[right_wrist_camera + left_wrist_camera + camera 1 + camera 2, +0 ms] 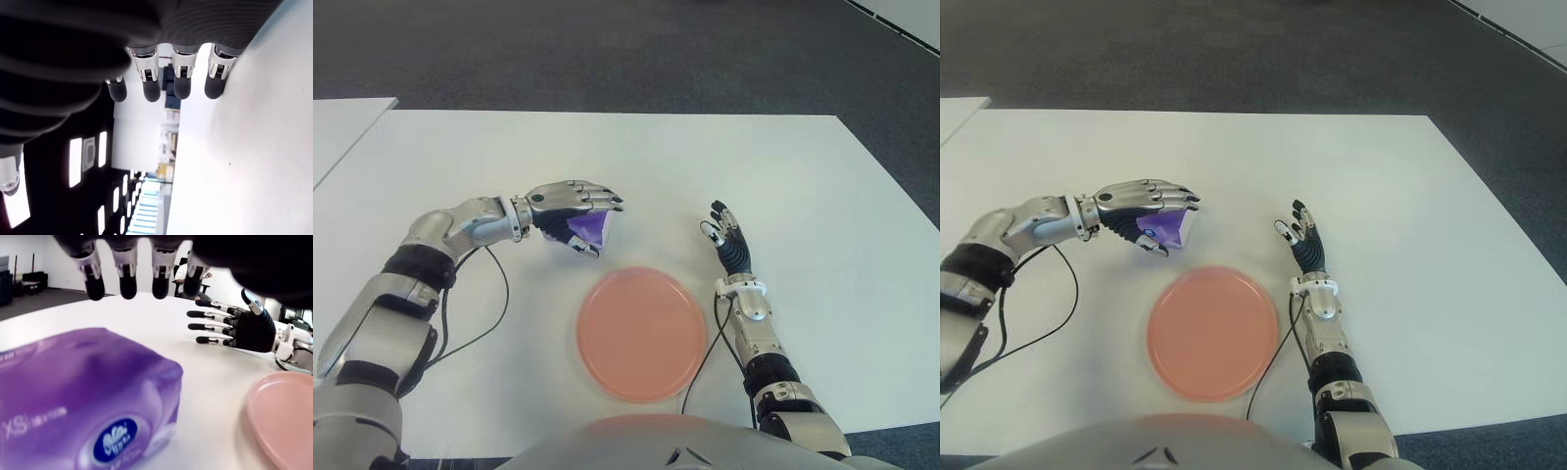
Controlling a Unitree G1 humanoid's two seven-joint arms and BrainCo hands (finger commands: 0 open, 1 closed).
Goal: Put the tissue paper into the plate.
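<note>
A soft purple plastic-wrapped tissue pack (588,232) sits left of centre in the left eye view, under the left robot hand (576,208), whose metal-and-black fingers (597,195) arch over it with the thumb below. The hand is open, not gripping the pack, which lies on the white, smooth tabletop (822,196). In the left wrist view the pack (83,401) is glossy, with a blue oval logo. Just below and right of it in the left eye view lies the round, flat, salmon-pink plate (641,333), bare. The right robot hand (728,238) shows right of the plate, fingers straight and spread, holding nothing.
</note>
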